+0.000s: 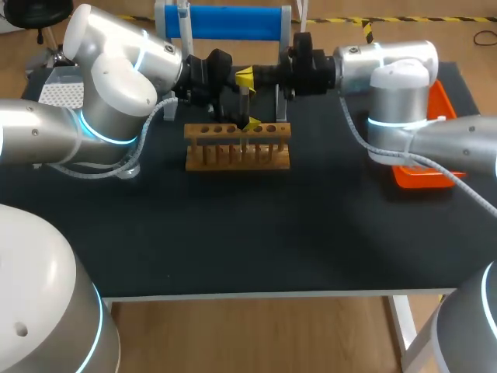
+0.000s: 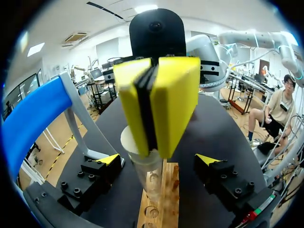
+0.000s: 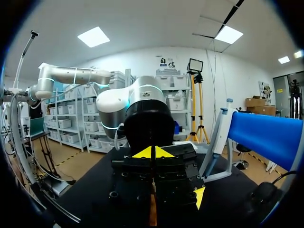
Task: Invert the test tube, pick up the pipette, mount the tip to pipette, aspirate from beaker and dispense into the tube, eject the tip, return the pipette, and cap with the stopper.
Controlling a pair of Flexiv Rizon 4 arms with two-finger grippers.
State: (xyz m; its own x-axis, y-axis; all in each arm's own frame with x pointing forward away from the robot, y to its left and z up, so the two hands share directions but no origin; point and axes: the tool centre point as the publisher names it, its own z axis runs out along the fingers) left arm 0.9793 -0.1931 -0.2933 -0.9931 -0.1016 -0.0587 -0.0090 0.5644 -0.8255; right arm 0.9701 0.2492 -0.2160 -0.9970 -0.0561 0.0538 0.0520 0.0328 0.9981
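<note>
Right gripper (image 2: 153, 109): jaws closed on the upper end of the tube (image 2: 148, 178), holding it upright. Its lower end is at the rack (image 2: 168, 204), in or just over a hole; can't tell which.

Left gripper (image 2: 159, 161): jaws wide open, one finger on each side of the tube, neither touching it. It faces the right gripper across the rack, and both arms are over the back of the worktop (image 1: 248, 233), the right gripper higher than the left.

A pale rim shows at the tube's top, just beside the right pads. It is likely the mouth, which would put the tube mouth-up.

Progress, as judged:
- Inverting the tube looks finished or nearly so. The tube has not been let go into the rack.
- Pipette (image 3: 219, 135) hangs untouched on the blue stand (image 1: 225, 22) behind the rack, so pick-up has not started.
- Left to do: mounting the tip, aspirating, dispensing, ejecting, returning the pipette and capping.

An orange tray (image 1: 435, 175) sits at the right edge, partly under the right arm; its contents are hidden. I can't make out the beaker, tips or stopper.

Most of the task lies ahead.
</note>
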